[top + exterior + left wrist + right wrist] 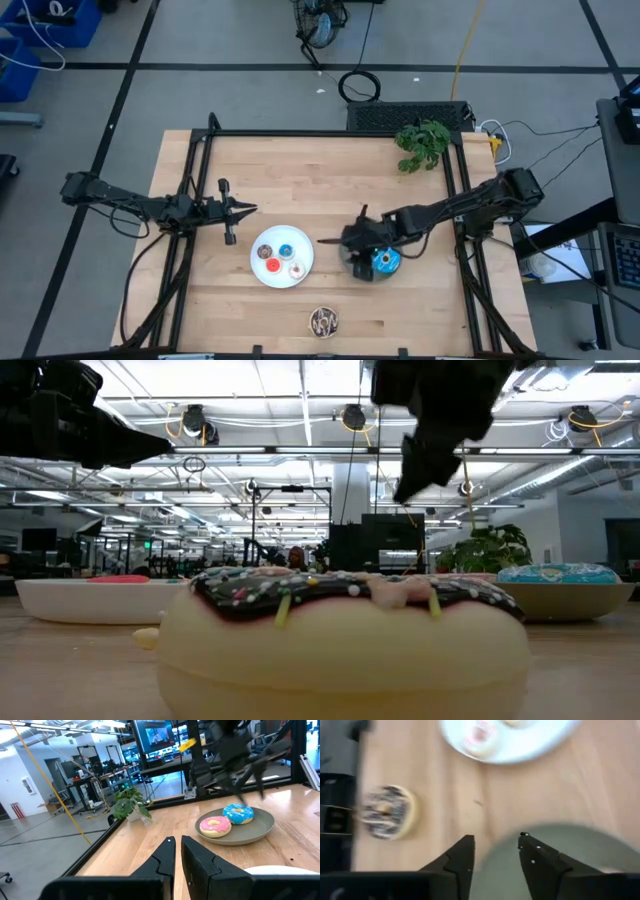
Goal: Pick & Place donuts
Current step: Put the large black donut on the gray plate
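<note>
Donuts, seven in all. Four tiny donuts (281,258) on one white plate (259,274). Two larger on one grey plate (260,827): one pink donut (215,825), one blue donut (238,813). One sprinkled dark brown donut (323,320) alone on one table (300,180). Two plates. One potted plant (423,146). Two arms.

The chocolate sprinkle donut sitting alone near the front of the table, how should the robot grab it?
The chocolate sprinkle donut lies flat on the bare table, nothing beside it. Probably best to come straight down from above and pinch across the ring's rim, or with one finger in the hole. The right hand, open over the grey plate, looks nearer than the left hand.
</note>
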`<act>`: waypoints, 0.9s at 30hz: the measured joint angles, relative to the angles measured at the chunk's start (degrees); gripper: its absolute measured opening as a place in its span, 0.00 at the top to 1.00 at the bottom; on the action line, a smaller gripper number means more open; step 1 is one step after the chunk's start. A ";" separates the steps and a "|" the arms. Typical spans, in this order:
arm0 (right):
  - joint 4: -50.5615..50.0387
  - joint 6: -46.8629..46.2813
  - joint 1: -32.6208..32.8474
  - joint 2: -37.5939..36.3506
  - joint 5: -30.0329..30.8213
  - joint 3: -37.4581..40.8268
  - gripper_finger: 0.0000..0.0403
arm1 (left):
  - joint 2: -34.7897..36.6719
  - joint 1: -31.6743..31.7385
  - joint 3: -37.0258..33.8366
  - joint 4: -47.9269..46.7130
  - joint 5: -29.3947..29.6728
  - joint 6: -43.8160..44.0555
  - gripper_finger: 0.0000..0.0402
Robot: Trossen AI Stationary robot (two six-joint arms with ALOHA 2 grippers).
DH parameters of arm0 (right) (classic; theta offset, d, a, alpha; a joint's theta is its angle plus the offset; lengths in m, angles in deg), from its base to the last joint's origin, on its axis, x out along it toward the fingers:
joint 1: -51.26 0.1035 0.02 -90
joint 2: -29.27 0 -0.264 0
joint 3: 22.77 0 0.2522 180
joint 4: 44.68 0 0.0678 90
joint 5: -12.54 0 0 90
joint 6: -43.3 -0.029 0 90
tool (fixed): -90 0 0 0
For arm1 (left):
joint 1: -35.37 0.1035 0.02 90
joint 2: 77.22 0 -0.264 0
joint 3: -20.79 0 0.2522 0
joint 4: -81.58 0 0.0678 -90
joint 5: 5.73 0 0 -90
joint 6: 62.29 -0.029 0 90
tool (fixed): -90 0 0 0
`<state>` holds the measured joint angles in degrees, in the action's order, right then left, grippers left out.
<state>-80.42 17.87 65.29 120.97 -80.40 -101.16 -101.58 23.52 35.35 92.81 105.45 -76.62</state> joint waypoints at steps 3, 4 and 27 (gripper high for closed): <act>2.17 0.93 2.34 0.00 0.63 -0.35 0.73 | -0.02 0.00 0.00 0.00 0.01 0.01 0.91; 1.78 1.02 3.12 0.00 1.92 -0.34 0.77 | 0.00 0.02 0.00 -0.04 0.01 0.01 0.91; -5.80 5.13 11.47 17.17 2.52 -22.39 1.00 | 0.00 0.02 0.00 -0.76 2.41 0.14 0.91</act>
<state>-86.22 23.00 76.76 138.14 -77.88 -123.56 -101.58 23.54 35.35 92.06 107.86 -76.48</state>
